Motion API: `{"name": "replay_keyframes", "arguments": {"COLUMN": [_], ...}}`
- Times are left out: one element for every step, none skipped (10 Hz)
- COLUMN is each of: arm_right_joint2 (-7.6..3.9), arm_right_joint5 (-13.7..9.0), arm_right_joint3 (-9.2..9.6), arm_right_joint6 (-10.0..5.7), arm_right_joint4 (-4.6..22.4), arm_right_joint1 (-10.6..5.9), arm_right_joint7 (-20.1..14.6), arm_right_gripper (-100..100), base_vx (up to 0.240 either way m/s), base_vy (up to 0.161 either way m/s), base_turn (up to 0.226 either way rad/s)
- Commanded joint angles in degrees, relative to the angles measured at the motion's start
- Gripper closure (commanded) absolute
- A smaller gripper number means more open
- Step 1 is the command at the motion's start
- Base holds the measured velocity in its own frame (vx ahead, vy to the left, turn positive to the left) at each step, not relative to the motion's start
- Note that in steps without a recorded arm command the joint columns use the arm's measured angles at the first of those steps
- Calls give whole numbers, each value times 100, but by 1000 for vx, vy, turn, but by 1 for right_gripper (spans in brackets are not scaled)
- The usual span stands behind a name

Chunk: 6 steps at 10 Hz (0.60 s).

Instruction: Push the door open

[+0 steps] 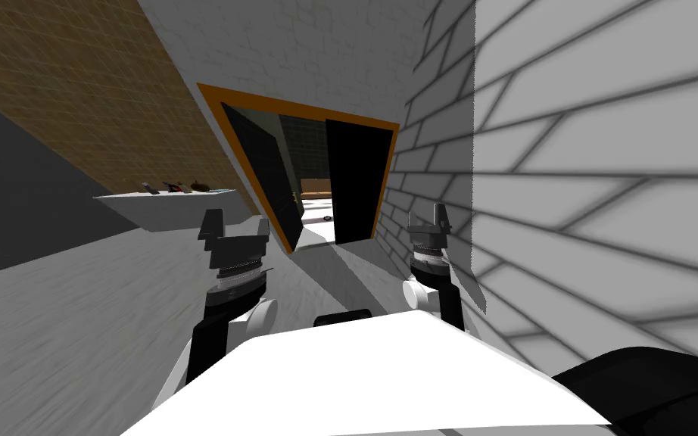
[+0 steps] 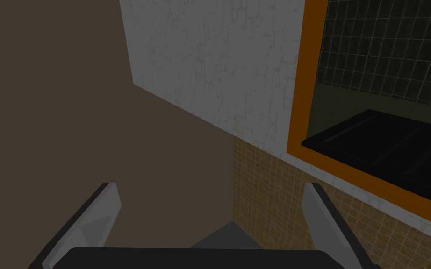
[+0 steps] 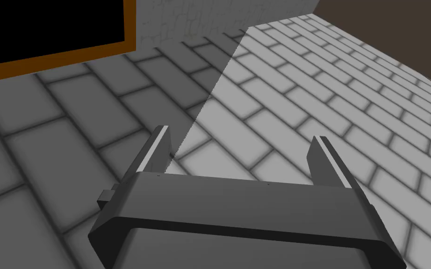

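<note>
The door [image 1: 264, 178] is a dark panel in an orange frame [image 1: 211, 102], a short way ahead of me. It stands partly swung inward, and a lit floor shows through the gap. My left gripper [image 1: 236, 225] is raised in front of the frame's left post, apart from the door, with its fingers open and nothing between them. In the left wrist view this gripper [image 2: 210, 205] faces the white wall beside the orange frame [image 2: 298, 93] and the dark door panel [image 2: 387, 145]. My right gripper [image 1: 427, 219] is open too, close to the brick wall; in its wrist view the gripper [image 3: 242, 152] points at that wall.
A grey brick wall [image 1: 582, 189] runs close along my right. A white counter [image 1: 166, 206] with small items stands at the left against a brown tiled wall [image 1: 75, 91]. A black area [image 1: 355, 182] fills the right half of the doorway. Grey floor lies ahead.
</note>
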Motion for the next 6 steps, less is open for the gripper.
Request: {"name": "replay_keyframes", "arguments": {"arm_right_joint2": [-60, -91, -136, -171, -206, -241], "arm_right_joint5": [-90, -144, -226, -300, -379, -457], "arm_right_joint3": [4, 6, 10, 13, 16, 19], "arm_right_joint6": [-46, -73, -115, -152, -192, -232], "arm_right_joint4": [168, 270, 423, 561, 708, 855], "arm_right_joint1": [-41, -65, -102, -136, -171, -206], "arm_right_joint7": [-113, -181, -284, -377, -475, -574], "arm_right_gripper": [-100, -100, -100, -100, -100, -100], "base_vx": [59, 97, 150, 157, 158, 154], "base_vy": [9, 11, 6, -11, 6, 5], "base_turn": [103, 129, 142, 118, 148, 153]}}
